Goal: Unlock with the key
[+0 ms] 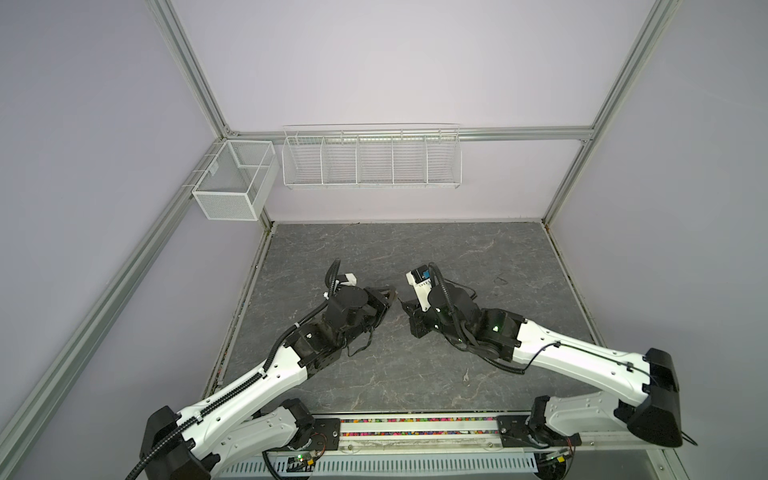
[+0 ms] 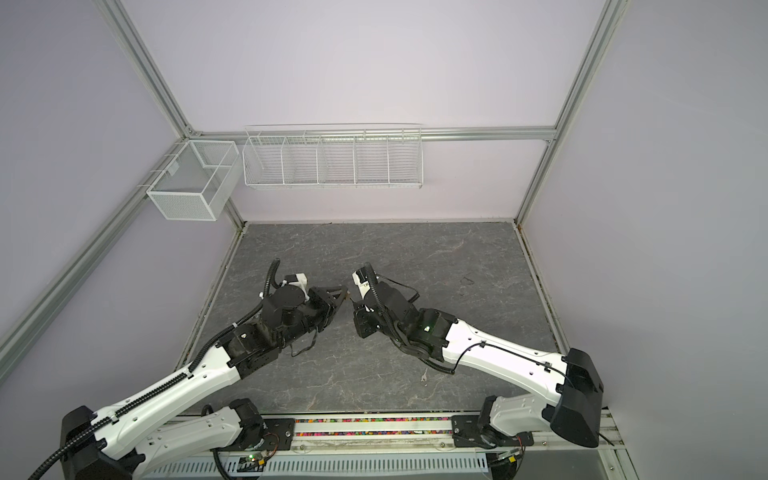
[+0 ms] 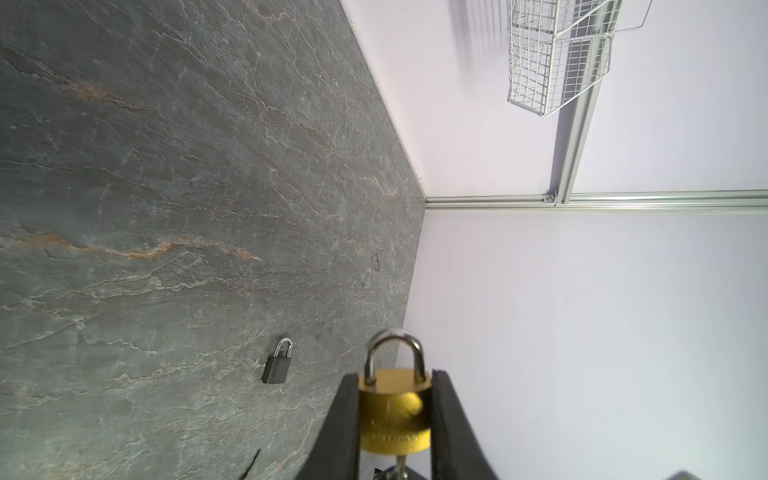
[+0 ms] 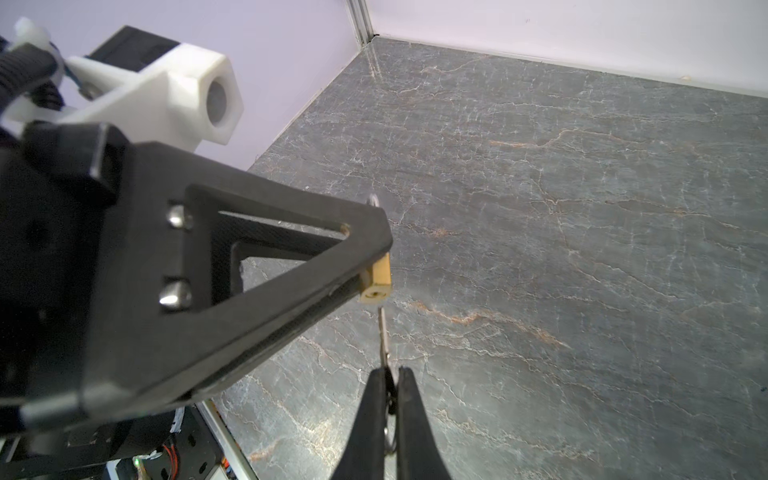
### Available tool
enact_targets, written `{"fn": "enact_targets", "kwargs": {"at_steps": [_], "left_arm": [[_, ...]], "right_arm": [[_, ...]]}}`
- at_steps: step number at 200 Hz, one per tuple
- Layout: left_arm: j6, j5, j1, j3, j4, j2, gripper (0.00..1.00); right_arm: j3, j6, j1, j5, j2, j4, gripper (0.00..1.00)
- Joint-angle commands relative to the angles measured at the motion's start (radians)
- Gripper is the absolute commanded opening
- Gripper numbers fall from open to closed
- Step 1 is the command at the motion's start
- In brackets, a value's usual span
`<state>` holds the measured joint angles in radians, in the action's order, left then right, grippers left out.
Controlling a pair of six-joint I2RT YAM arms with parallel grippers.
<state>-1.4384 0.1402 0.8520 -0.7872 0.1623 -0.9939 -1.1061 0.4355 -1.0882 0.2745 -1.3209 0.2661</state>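
Left wrist view — left gripper [image 3: 395, 376] clamps the brass padlock [image 3: 394, 419]; right gripper [image 4: 388, 374] pinches the key [image 4: 383, 332], tip just beside keyhole [image 4: 376, 294].

Both top views look down from high at the front — wrist views sit close, sharing the brass padlock [image 3: 395, 411] [image 4: 377, 276]

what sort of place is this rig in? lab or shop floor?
Likely a lab robot test cell: aluminium frame and plain walls box in a tabletop, left arm and right arm mount at its front edge, a wire rack hangs on the back wall.
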Motion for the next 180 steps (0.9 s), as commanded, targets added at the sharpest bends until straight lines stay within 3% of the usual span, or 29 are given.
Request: {"fn": "enact_targets", "kwargs": {"at_steps": [1, 58, 180], "left_arm": [[-0.015, 0.0, 0.004, -0.011, -0.033, 0.003, 0.01], [-0.002, -0.013, 0.004, -0.017, -0.029, -0.005, 0.0], [-0.005, -0.022, 0.006, -0.025, -0.05, -0.007, 0.0]], "right_arm": [[-0.03, -0.024, -0.007, 0.032, -0.011, 0.005, 0.07], [-0.041, -0.028, -0.007, 0.067, -0.009, 0.019, 0.07], [-0.06, -0.026, -0.006, 0.033, -0.042, 0.013, 0.06]]}}
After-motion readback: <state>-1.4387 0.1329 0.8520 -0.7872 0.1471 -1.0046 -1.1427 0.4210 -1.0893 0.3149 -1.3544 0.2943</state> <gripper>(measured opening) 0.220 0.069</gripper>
